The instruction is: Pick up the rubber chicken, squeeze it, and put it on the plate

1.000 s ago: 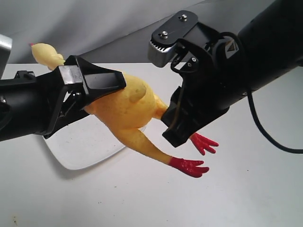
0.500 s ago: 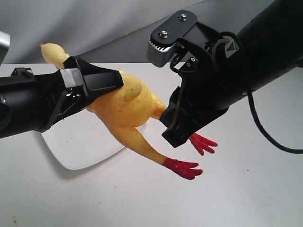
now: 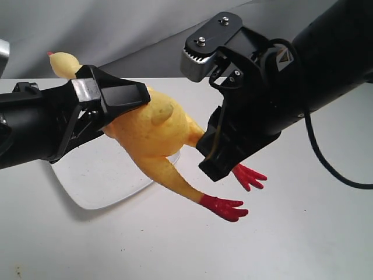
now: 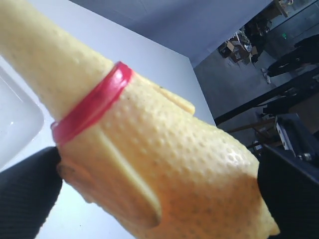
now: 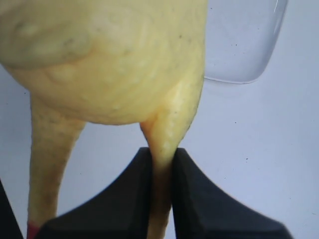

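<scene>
The yellow rubber chicken [image 3: 154, 125] hangs in the air, held by one leg. My left gripper [image 3: 122, 108] is open around its upper body just below the red neck band [image 4: 92, 107]; in the left wrist view the bumpy body [image 4: 164, 149] fills the gap between both black fingers [image 4: 25, 199]. My right gripper [image 3: 213, 157] is shut on one thin leg [image 5: 162, 164], close under the belly [image 5: 109, 59]. The other leg hangs free, its red foot [image 3: 224, 207] low over the table. The white plate [image 3: 99, 181] lies under the chicken's front half.
A white tabletop [image 3: 262, 245] spreads under everything, with a grey backdrop behind. The right arm's bulky wrist and a black cable [image 3: 326, 163] hang over the table's right half. The plate's rounded corner [image 5: 244, 45] shows beyond the chicken's belly.
The chicken's head has shifted a little to the right, and its free foot has sunk slightly down and left. The right grip has held.
</scene>
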Robot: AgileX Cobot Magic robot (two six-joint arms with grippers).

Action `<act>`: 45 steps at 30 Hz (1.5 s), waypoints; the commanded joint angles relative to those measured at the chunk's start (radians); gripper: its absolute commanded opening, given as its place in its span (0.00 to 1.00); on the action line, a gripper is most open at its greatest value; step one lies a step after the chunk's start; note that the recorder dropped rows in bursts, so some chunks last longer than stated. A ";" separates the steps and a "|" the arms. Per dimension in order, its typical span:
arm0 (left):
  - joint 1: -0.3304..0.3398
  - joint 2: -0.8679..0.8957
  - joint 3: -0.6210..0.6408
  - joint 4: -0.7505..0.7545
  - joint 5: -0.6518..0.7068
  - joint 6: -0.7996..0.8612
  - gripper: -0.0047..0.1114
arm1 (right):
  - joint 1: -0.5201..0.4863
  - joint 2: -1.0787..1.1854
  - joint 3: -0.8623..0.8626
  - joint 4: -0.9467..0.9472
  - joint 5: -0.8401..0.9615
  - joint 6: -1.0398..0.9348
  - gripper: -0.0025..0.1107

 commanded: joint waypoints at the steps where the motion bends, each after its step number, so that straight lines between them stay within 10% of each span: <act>1: -0.005 0.005 -0.004 -0.011 0.007 0.005 0.94 | 0.005 -0.008 -0.008 0.029 -0.025 -0.018 0.02; 9: -0.005 0.046 -0.004 -0.011 0.022 -0.024 0.82 | 0.005 -0.008 -0.008 0.029 -0.022 -0.018 0.02; 14: -0.005 0.142 -0.007 -0.040 0.042 0.008 0.05 | 0.005 -0.008 -0.008 0.029 -0.022 -0.018 0.02; 26: -0.005 0.144 -0.009 -0.165 0.146 0.421 0.04 | 0.005 -0.041 -0.008 0.040 -0.120 -0.148 0.02; 39: -0.005 0.144 -0.024 -0.165 0.178 0.474 0.05 | 0.005 -0.059 0.051 0.166 -0.101 -0.255 0.02; 45: -0.005 0.144 -0.024 -0.165 0.189 0.472 0.52 | 0.005 -0.059 0.051 0.169 -0.115 -0.255 0.02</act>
